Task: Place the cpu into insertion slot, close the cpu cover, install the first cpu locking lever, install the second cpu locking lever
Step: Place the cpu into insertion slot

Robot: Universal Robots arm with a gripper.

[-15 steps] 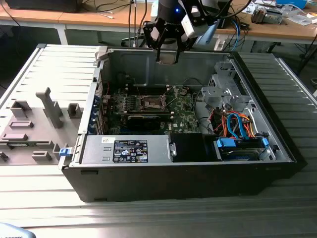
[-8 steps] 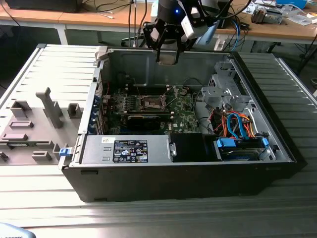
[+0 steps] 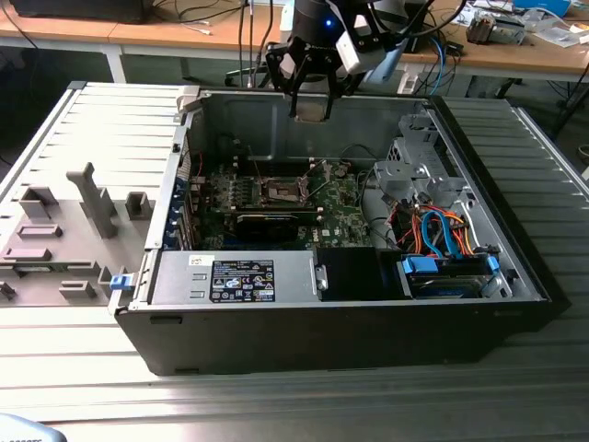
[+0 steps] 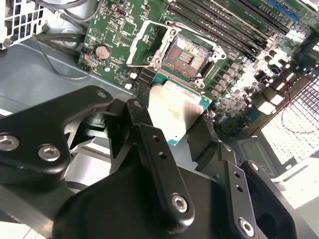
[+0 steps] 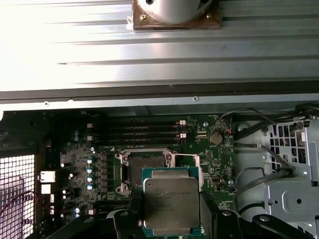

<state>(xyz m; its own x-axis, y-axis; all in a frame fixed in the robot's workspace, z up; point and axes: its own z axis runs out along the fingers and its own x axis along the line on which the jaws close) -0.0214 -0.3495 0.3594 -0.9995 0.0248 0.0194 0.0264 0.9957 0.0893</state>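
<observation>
Open case [image 3: 276,313] on the tabletop [image 3: 83,387], with the board [image 3: 345,198] inside. The claw [image 3: 311,103] hangs above the case, clamped on the cpu [image 5: 171,201] by two opposite edges, apart from the slot [image 4: 188,54]. The slot lies empty with its cover [image 4: 134,50] swung open, so seating, cover and both levers all appear undone.

Part of the insertion slot [image 5: 144,167] sits hidden behind the cpu [image 5: 171,201]
</observation>
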